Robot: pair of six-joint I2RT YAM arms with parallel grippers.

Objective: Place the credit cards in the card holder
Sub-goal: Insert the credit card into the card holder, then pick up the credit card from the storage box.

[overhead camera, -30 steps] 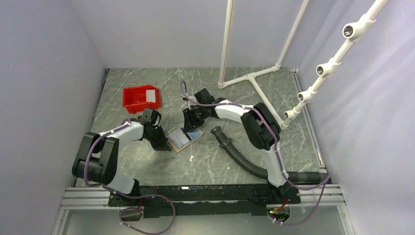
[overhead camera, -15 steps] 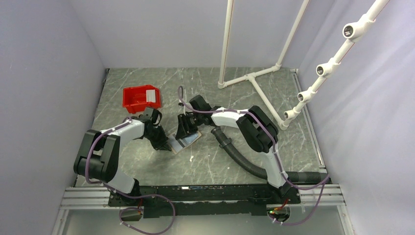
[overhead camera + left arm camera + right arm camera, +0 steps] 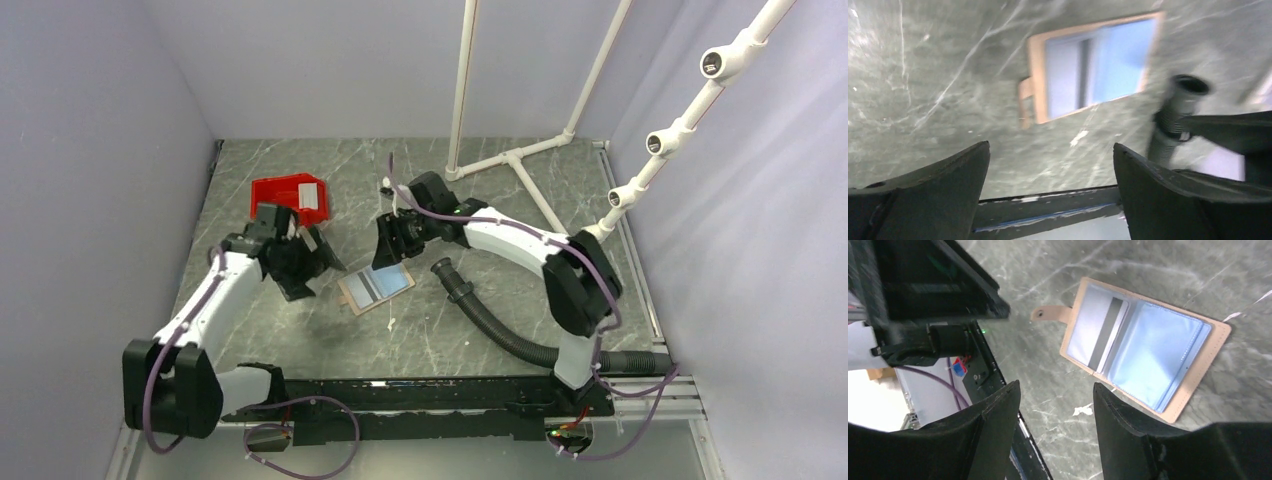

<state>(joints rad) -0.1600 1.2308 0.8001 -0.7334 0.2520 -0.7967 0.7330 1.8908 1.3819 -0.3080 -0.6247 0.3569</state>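
Note:
The card holder (image 3: 375,288) lies open and flat on the table, tan outside with pale blue pockets (image 3: 1153,352). A pale credit card (image 3: 1099,332) with a dark stripe sits in its left half. Another whitish card (image 3: 313,197) lies in the red bin (image 3: 280,190). My left gripper (image 3: 312,270) hangs to the left of the holder, between it and the bin, jaws wide open and empty (image 3: 1050,150). My right gripper (image 3: 386,256) hovers at the holder's far edge, open with nothing between its fingers (image 3: 1055,387). The holder (image 3: 1093,70) appears blurred in the left wrist view.
A black corrugated hose (image 3: 480,310) runs from right of the holder to the near right corner. A white pipe frame (image 3: 510,160) stands at the back right. The black base rail (image 3: 420,385) lines the near edge.
My left gripper has opened and drawn back left from the holder toward the red bin. My right gripper has opened wider and pulled back. The holder now lies flat and uncovered.

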